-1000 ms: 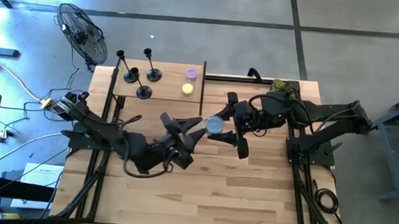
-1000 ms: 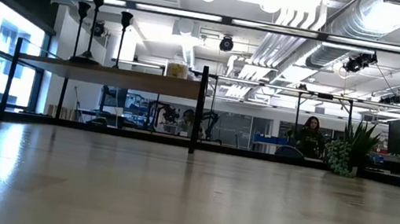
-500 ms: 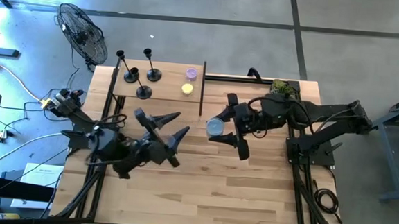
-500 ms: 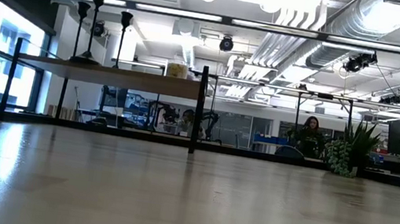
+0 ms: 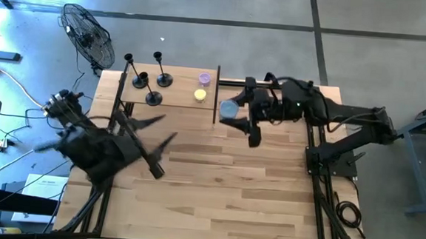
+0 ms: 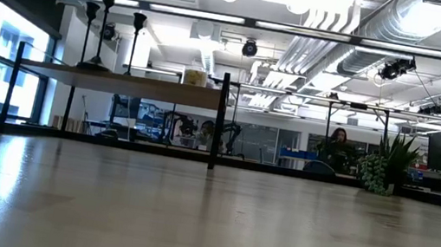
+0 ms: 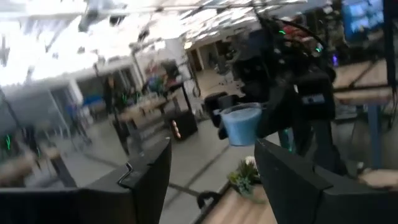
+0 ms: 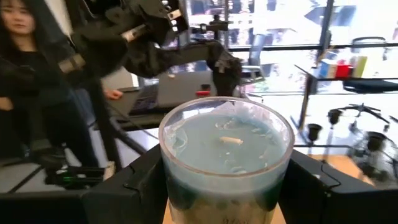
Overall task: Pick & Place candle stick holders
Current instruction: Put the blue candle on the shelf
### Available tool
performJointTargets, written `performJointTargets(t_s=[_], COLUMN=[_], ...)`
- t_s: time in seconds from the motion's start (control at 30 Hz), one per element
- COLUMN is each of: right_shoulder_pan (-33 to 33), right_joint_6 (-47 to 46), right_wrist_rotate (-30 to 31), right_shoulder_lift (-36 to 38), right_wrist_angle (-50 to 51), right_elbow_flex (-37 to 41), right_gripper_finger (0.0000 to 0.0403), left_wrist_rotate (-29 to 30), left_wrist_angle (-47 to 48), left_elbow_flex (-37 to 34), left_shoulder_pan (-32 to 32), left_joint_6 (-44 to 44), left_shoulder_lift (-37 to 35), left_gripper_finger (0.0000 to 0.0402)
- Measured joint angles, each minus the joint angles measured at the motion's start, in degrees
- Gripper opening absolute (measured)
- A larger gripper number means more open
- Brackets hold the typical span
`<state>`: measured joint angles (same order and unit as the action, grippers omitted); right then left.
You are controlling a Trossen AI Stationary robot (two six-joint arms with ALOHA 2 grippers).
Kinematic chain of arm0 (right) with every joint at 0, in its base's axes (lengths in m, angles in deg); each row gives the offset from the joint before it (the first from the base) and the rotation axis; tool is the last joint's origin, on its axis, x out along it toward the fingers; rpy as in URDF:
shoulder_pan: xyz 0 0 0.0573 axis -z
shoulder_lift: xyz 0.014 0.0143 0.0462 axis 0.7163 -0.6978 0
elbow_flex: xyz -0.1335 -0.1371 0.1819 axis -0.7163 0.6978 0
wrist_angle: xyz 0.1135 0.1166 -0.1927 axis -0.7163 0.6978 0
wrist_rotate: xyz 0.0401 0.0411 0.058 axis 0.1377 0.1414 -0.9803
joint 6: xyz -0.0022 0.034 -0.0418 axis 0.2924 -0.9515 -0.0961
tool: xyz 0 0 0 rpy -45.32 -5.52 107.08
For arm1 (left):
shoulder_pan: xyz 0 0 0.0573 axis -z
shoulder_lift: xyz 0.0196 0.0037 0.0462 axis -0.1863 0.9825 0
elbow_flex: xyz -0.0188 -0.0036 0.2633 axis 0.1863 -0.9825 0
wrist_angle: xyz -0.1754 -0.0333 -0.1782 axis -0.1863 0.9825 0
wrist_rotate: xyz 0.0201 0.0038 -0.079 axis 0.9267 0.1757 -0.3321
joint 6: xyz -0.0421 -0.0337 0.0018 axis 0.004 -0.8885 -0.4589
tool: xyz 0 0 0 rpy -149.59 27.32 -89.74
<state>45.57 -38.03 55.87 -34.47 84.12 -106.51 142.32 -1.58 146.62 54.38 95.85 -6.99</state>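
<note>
High view shows the change plainly: the left gripper [image 5: 154, 142], which was at mid-table just beside the other arm 1 second ago, has swung back toward the table's left edge and now hangs blurred over the near-left part of the table [image 5: 267, 197], its fingers apart with nothing between them. The left wrist view agrees, its 2 dark fingers spread on air while it looks across at the other arm. Farther in, the right gripper [image 5: 237, 113] has moved from mid-table toward the far edge and now sits beside the upright black divider post [image 5: 216, 97], jaws clamped on the blue candle jar [image 5: 229, 109]; the right wrist view shows that jar [image 8: 225, 155] filling the space between the fingers. Beyond the post, at the far-left corner, a raised shelf [image 5: 177, 93] carries the 3 candle stick holders [image 5: 150, 82], all upright and close together, with a purple candle [image 5: 204, 79] and a yellow candle [image 5: 200, 95] near the post. Judging by this, the jar looks headed for the shelf, while the holders themselves seem already placed there and neither arm touches them.
</note>
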Motion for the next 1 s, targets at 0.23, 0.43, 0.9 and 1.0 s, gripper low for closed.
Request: performJointTargets(t_s=[0.23,0.43,0.9,1.0], right_shoulder_pan=[1.1,-0.7,-3.9,-4.1], right_joint_6=[-0.3,0.1,3.0,3.2], right_wrist_rotate=[-2.0,-1.6,-1.0,-1.0], right_shoulder_lift=[0.0,0.0,-0.1,-0.1], right_wrist_angle=[0.0,1.3,2.3,2.3], right_elbow_flex=[0.0,0.0,0.0,0.0], right_gripper_finger=[0.0221,0.0221,0.0221,0.0221], left_wrist_rotate=[3.5,1.4,-10.8,-15.5], left_wrist_angle=[0.8,0.7,30.5,43.4], left_elbow_flex=[0.0,0.0,0.0,0.0], left_shoulder_pan=[0.3,1.3,7.0,6.0], left_joint_6=[-11.2,-23.9,-70.7,-86.0], left_shoulder_lift=[-4.9,-8.4,-15.1,-15.8], left_gripper_finger=[0.0225,0.0225,0.0225,0.0225])
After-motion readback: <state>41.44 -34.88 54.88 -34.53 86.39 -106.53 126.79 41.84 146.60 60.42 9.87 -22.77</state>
